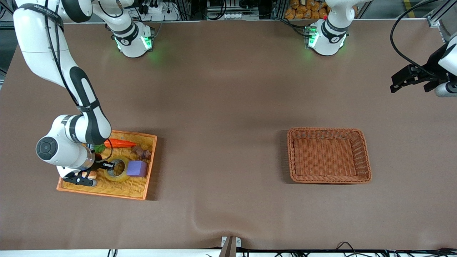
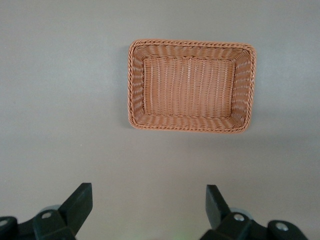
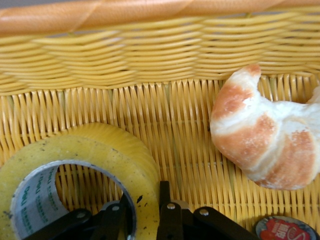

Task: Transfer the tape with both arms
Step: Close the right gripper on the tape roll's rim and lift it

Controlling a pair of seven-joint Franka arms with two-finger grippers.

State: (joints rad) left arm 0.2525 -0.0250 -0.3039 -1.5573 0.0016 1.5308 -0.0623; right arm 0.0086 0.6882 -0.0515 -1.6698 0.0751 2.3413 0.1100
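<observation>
A: Where does the tape (image 1: 116, 170) sit?

B: It lies flat in the yellow tray (image 1: 145, 188) toward the right arm's end of the table (image 1: 221, 107), touching the purple block (image 1: 137, 168). A carrot (image 1: 120, 143) and a brown lump (image 1: 142, 152) lie farther from the front camera than it, and a croissant (image 3: 265, 145) lies close by in the same tray.

A: How will it handle?

B: I judge it light and stiff, a hard ring with a slick outer face. The wall of the ring is the place to take it, one finger in the hole and one outside.

A: And the right hand (image 3: 145, 210)?

B: It is down in the tray, pointing downward, with the arm bent low over the tray. In the right wrist view its fingers straddle the ring's wall, one inside the grey core and one outside, pinching the tape or very nearly so.

A: The left hand (image 2: 148, 207)?

B: It waits high over the left arm's end of the table, fingers spread wide and holding nothing, looking down on the brown basket (image 1: 362, 155), which holds nothing.
</observation>
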